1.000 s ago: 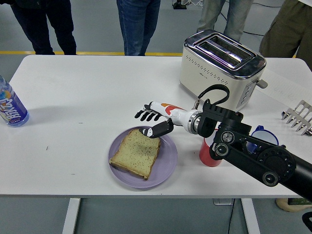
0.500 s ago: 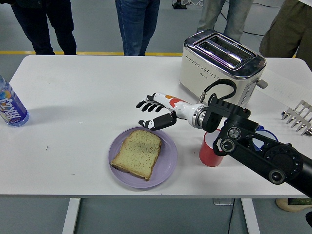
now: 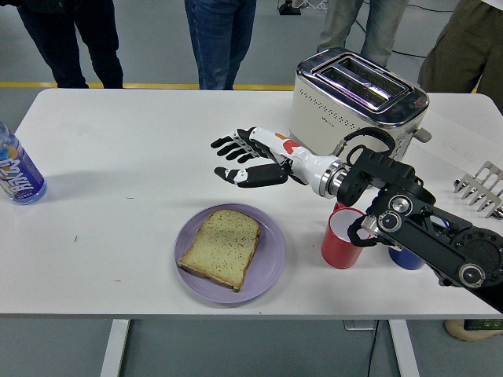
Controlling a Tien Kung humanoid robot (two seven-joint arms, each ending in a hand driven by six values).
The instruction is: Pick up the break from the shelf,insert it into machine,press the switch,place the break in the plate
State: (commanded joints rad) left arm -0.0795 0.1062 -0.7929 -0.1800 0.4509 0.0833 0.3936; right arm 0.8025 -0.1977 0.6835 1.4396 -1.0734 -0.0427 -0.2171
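Bread slice [image 3: 221,248] on purple plate [image 3: 269,267], robot hand [image 3: 245,159] above, fingers spread, empty

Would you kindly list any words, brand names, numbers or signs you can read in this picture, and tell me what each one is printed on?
Bottle at the table's left edge: large white lettering on a blue and purple label, cut off by the frame and too distorted to read.
Toaster: small marks by the controls on its right end, too small to read.
Right hand: red and orange patches on its white back, no legible text.
Nothing else carries print.
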